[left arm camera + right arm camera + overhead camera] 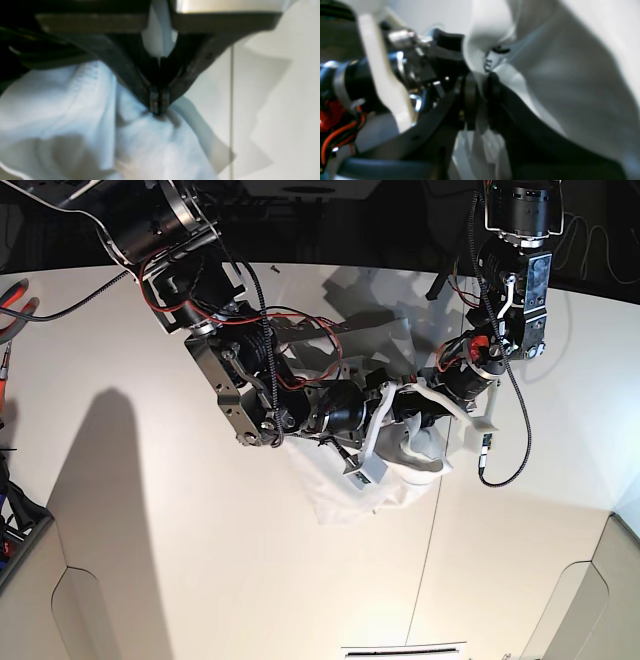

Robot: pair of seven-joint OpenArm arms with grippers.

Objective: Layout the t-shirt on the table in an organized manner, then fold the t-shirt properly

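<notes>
The white t-shirt (395, 480) hangs in a bunched heap between the two arms, with its lower part resting on the table (150, 480). In the left wrist view my left gripper (159, 107) is shut, its tips pinching a puckered fold of the t-shirt (62, 105). In the right wrist view my right gripper (481, 92) has its black jaws a narrow gap apart, with a strip of the t-shirt (570, 75) caught between them. The cloth flares out above that grip. In the base view both grippers meet over the heap and are partly hidden by cloth and cables.
A thin dark seam (430, 550) runs across the table toward its front edge. Red-handled tools (15, 295) and a dark bin (15, 545) sit at the left edge. A black cable (505, 465) dangles from the arm on the right.
</notes>
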